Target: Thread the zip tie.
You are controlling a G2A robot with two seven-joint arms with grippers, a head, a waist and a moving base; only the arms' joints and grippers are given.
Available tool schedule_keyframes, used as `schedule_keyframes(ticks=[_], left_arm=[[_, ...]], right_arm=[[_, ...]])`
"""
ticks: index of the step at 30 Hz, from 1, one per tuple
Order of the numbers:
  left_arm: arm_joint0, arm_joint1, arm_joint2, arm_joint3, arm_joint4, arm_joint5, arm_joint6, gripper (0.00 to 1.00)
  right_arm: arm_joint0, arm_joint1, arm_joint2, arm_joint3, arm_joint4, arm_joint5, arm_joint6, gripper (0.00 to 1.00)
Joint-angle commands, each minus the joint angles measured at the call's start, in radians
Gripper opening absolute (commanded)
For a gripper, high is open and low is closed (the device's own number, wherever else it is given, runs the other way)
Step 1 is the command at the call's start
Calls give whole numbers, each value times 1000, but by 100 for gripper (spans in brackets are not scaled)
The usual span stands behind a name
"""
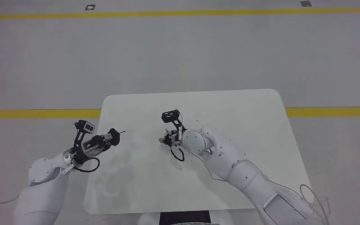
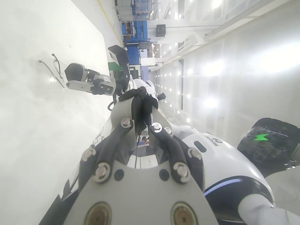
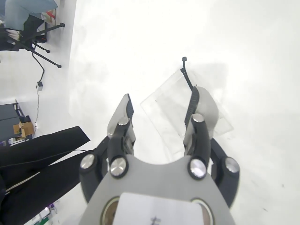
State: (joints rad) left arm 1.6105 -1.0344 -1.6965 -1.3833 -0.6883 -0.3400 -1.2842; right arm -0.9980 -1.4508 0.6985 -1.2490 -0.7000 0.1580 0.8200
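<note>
The right jaws stand spread low over a clear plate (image 3: 164, 111) near the middle of the surface (image 1: 236, 107). One finger (image 3: 192, 101) is above the black zip tie (image 3: 188, 78), which lies on the plate with its head pointing away, so the jaws are probably lined up to close on the strap. The left jaws are pressed together on a thin black strip (image 1: 120, 133), perhaps another tie, and hang just inside the surface's left edge, well apart, apparently ready for the threading.

Black zip tie (image 3: 188, 80), white table (image 1: 236, 112), clear panel (image 3: 164, 108), yellow floor stripes (image 1: 180, 13)
</note>
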Motion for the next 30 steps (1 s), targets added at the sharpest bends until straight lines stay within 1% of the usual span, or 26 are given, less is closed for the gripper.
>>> schedule_keyframes(ticks=[1,5,10,15,23,30], left_arm=[[0,0,0,0,0,0,0,0],[0,0,0,0,0,0,0,0],[0,0,0,0,0,0,0,0],[0,0,0,0,0,0,0,0],[0,0,0,0,0,0,0,0],[0,0,0,0,0,0,0,0]], right_arm=[[2,-3,-5,2,-6,4,0,21],[4,-5,-14,-1,-38,8,-11,18],[6,-5,-54,-26,-185,46,-7,18],[-4,-4,-72,-44,-265,53,10,17],[-1,-16,-90,-19,-312,42,34,19],[12,-36,-97,26,-289,26,35,19]])
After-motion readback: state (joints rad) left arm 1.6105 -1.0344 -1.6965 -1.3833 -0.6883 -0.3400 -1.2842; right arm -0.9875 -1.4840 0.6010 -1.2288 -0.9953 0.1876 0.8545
